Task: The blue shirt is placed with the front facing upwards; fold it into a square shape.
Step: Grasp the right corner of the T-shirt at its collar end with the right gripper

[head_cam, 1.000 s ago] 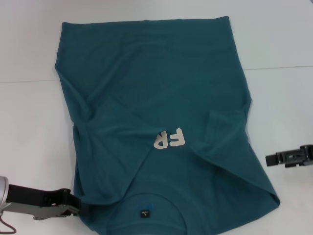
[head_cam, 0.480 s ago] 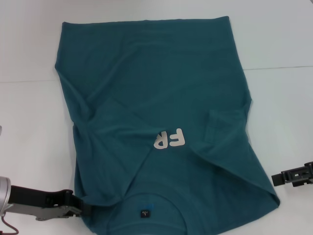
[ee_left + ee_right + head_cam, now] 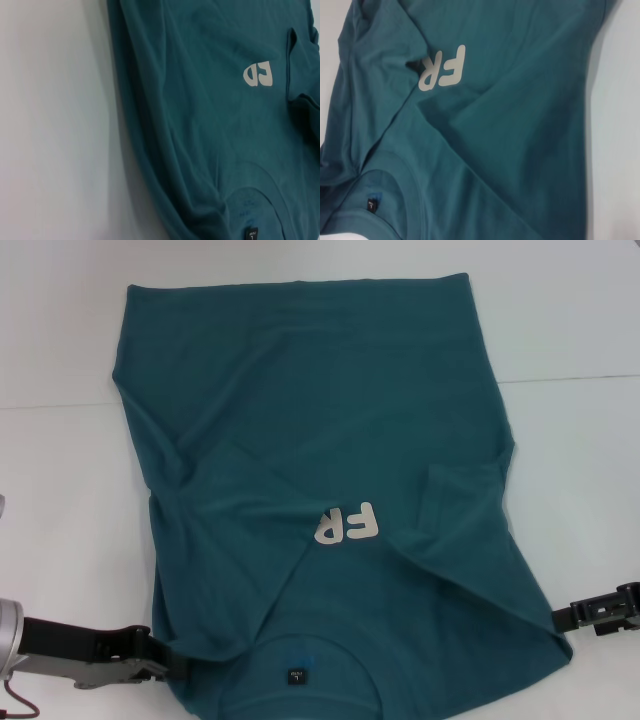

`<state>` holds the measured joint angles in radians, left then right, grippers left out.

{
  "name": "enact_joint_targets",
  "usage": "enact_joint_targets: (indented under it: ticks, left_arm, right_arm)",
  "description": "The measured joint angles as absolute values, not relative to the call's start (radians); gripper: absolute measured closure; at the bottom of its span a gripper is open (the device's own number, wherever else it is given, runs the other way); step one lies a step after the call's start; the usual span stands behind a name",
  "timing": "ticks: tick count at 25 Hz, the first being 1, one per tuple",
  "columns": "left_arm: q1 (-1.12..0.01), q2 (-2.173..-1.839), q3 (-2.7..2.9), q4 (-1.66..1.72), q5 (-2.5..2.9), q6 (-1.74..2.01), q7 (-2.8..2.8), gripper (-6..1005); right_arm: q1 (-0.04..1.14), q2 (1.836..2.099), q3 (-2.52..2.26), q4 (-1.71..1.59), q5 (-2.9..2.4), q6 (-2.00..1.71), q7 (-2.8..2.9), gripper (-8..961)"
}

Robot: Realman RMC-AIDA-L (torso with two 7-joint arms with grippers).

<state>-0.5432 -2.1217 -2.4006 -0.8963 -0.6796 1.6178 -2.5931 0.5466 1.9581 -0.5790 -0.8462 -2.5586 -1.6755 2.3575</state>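
Left pincer (image 3: 165, 668) sits at the near left corner of the blue shirt (image 3: 320, 440), touching its edge beside the collar (image 3: 300, 655). I cannot tell if it is apart or clamped on the cloth, because the tips are against the dark fabric. The right pincer (image 3: 560, 618) is at the near right corner, just touching the shoulder edge, and its state I also cannot tell.

The shirt lies flat on the white bench (image 3: 580, 320), both side parts already turned in, so it makes a long band. Its long axis runs away from me: collar and neck label (image 3: 296, 676) near, hem far. The white letters (image 3: 347, 525) sit in the near half.

I judge the coming fold goes along this axis, the collar end carried forward toward the hem. Each pincer is at its own near corner, so both arms are equally placed.
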Motion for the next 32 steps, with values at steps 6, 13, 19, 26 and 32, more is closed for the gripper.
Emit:
enact_joint_targets:
  ticks: [6, 13, 19, 26, 32]
  left_arm:
    - [-0.547, -2.121, -2.401, -0.896, -0.680, 1.617, -2.592, 919]
    - [-0.549, -2.121, -2.401, -0.895, -0.680, 1.619, -2.591, 919]
    - [-0.549, -2.120, -2.401, -0.896, -0.680, 1.623, -2.589, 918]
    - [-0.549, -2.120, -2.401, -0.896, -0.680, 1.625, -2.589, 918]
    - [-0.551, -2.119, -2.401, -0.896, -0.687, 1.625, -2.589, 918]
  right_arm:
    - [0.552, 1.957, -0.581, -0.808, -2.559, -1.636, 2.350, 28]
    - [0.562, 1.957, -0.583, -0.782, -2.559, -1.619, 2.349, 28]
    - [0.567, 1.959, -0.610, -0.776, -2.559, -1.613, 2.353, 29]
    - [0.576, 1.959, -0.625, -0.776, -2.559, -1.612, 2.361, 28]
    - [0.577, 1.961, -0.639, -0.776, -2.559, -1.605, 2.370, 29]
